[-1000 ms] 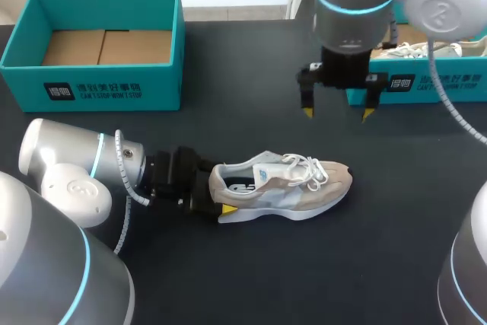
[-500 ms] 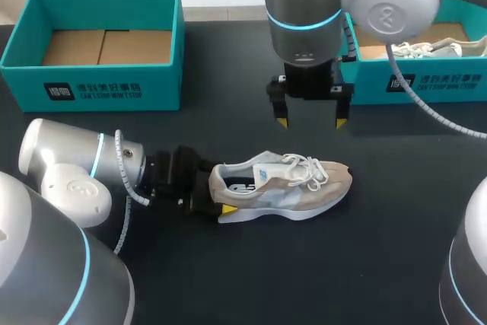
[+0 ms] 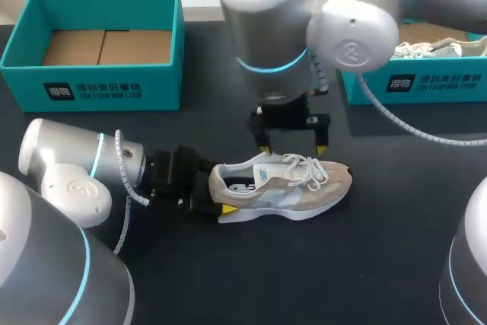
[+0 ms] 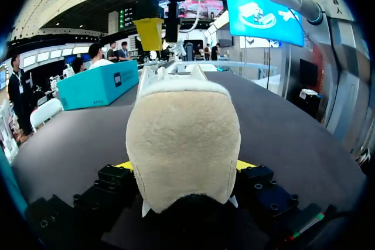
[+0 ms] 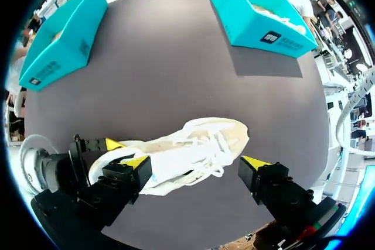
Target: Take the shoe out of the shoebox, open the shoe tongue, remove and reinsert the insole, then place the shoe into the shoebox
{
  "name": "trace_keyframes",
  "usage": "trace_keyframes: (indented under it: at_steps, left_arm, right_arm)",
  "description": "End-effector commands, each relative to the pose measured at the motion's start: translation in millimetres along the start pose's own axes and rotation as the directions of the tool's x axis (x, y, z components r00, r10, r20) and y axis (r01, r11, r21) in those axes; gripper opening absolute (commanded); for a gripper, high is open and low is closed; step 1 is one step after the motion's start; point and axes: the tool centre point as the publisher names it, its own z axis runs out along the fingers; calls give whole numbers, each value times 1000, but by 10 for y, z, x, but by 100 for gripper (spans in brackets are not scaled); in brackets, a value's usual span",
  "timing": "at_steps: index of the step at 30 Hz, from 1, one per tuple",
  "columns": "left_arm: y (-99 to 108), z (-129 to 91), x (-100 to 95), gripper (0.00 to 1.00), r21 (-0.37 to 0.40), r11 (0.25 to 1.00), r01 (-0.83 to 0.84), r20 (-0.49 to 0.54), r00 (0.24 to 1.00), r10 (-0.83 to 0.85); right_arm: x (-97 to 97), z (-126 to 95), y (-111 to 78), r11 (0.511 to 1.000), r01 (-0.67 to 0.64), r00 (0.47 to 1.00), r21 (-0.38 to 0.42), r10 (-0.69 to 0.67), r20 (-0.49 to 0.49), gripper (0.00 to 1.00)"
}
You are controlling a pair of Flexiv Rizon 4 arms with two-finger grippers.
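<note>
A beige and white sneaker (image 3: 283,183) lies on its sole on the black table, toe to the right. My left gripper (image 3: 218,189) is shut on its heel, one yellow tip on each side. In the left wrist view the fuzzy heel (image 4: 183,139) sits squeezed in my left gripper (image 4: 184,165). My right gripper (image 3: 293,145) hangs open just above the laces and tongue, not touching them. In the right wrist view the shoe (image 5: 188,147) lies below my right gripper (image 5: 196,163), its fingers straddling the laced middle.
An open teal shoebox (image 3: 99,45) with a bare cardboard floor stands at the back left. A second teal shoebox (image 3: 426,83) at the back right holds another pale shoe (image 3: 428,48). My right arm's big elbow (image 3: 350,32) hangs over the table's middle.
My right arm has swung left from in front of the right box and come down over the shoe's laces. My left gripper and the shoe have stayed put.
</note>
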Motion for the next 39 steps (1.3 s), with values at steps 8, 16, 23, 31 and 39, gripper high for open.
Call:
trace_keyframes:
  at_steps: [8, 16, 23, 31, 39]
  left_arm:
    - [78, 78, -60, 0, -2, 1000, -1, 0, 1000, 1]
    - [78, 78, -60, 0, -2, 1000, -1, 0, 1000, 1]
    - [78, 78, -60, 0, -2, 1000, -1, 0, 1000, 1]
    - [78, 78, -60, 0, -2, 1000, -1, 0, 1000, 1]
    - [78, 78, -60, 0, -2, 1000, -1, 0, 1000, 1]
  right_arm:
    - [431, -30, -333, 998, 50, 997, -30, -48, 66, 100]
    - [651, 145, -470, 998, 65, 996, -2, -64, 66, 100]
    - [643, 305, -431, 999, 42, 990, -9, -41, 135, 100]
    - [583, 503, -427, 1000, 15, 975, -11, -12, 224, 100]
    - [478, 760, -357, 999, -32, 957, -4, 32, 290, 100]
